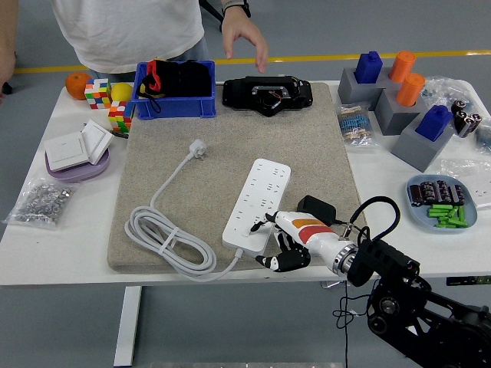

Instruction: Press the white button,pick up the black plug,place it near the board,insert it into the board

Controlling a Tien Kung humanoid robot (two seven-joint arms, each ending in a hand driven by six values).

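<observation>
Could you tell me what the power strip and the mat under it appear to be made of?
The power strip looks like hard white plastic with a smooth, slightly glossy shell and moulded socket holes. Its cable seems rubbery or vinyl-coated, since it coils loosely. The mat looks like grey-beige felt or dense fabric: matte, speckled and fibrous, though foam backing cannot be ruled out.

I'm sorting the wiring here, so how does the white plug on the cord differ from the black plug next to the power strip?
The white plug lies far up the mat, away from the right hand; the black plug sits just behind that hand. The white plug trails a coiled cord; a thin black cord shows on the black plug. Both rest on the grey mat.
</observation>
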